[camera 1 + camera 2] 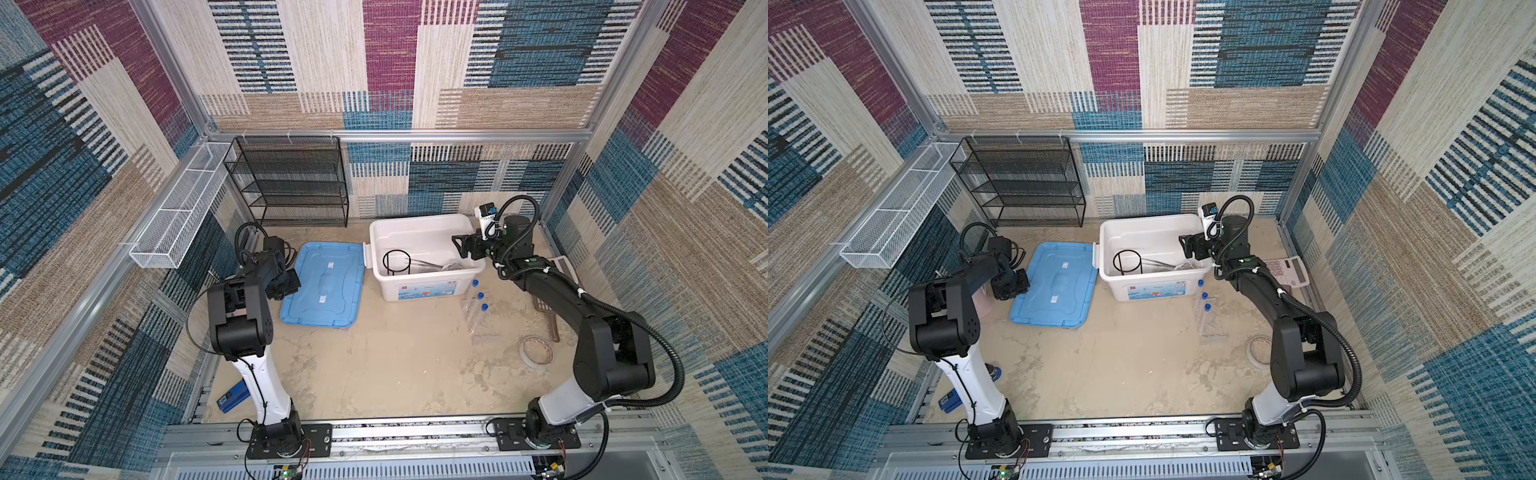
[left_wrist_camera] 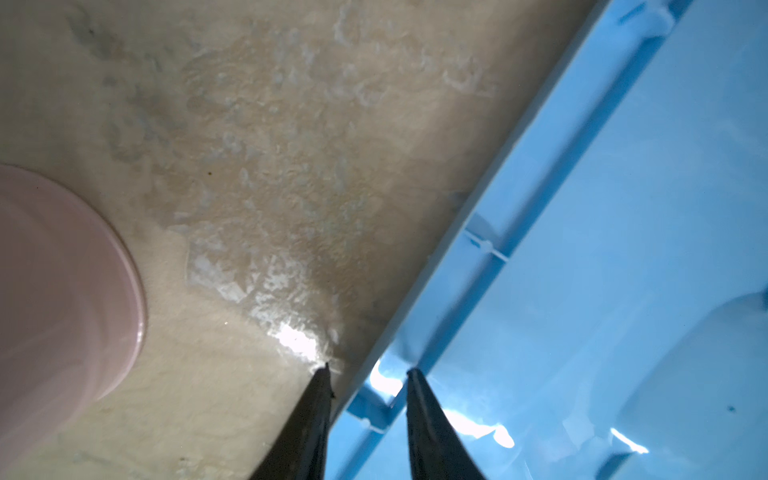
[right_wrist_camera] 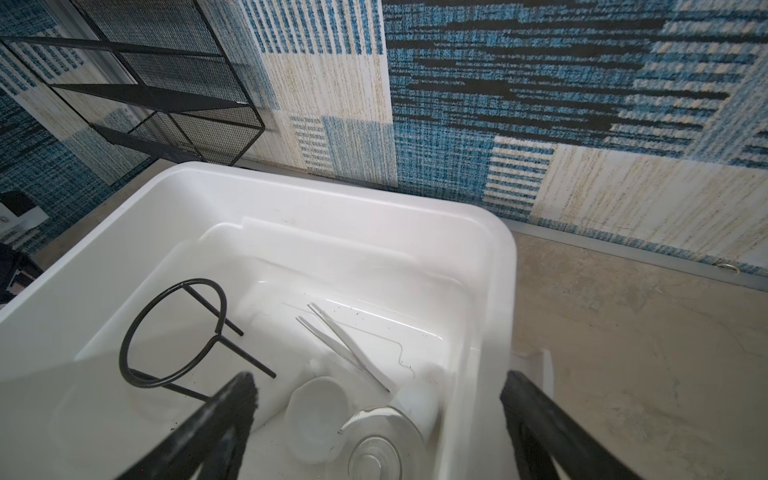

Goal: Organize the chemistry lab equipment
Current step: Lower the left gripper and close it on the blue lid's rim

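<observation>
Starting at your left gripper (image 2: 369, 371), you see its two black tips a little way apart. One tip is on the table side of the blue lid's (image 2: 582, 249) rim and one is on the inside, so the rim runs between them. You cannot tell if they squeeze it or only sit beside it. That lid lies flat, its long side running from the near side toward the back wall, and the white bin (image 1: 424, 222) is just beside it on the right. Your right gripper (image 3: 378, 380) hangs wide open and holds nothing, above the bin's right end. Below it in the bin lie the black ring tripod (image 3: 174, 332), the thin tweezers (image 3: 345, 349), a white dish (image 3: 316, 415) and the glass flask (image 3: 374, 446). The blue-capped test tubes (image 1: 481, 296) lie out on the table in front of the bin. They are nearer your right arm, with their caps toward the bin. Their clear rack (image 1: 482, 332) is hard to make out, and the pink cup (image 2: 54, 291) is cut off.
</observation>
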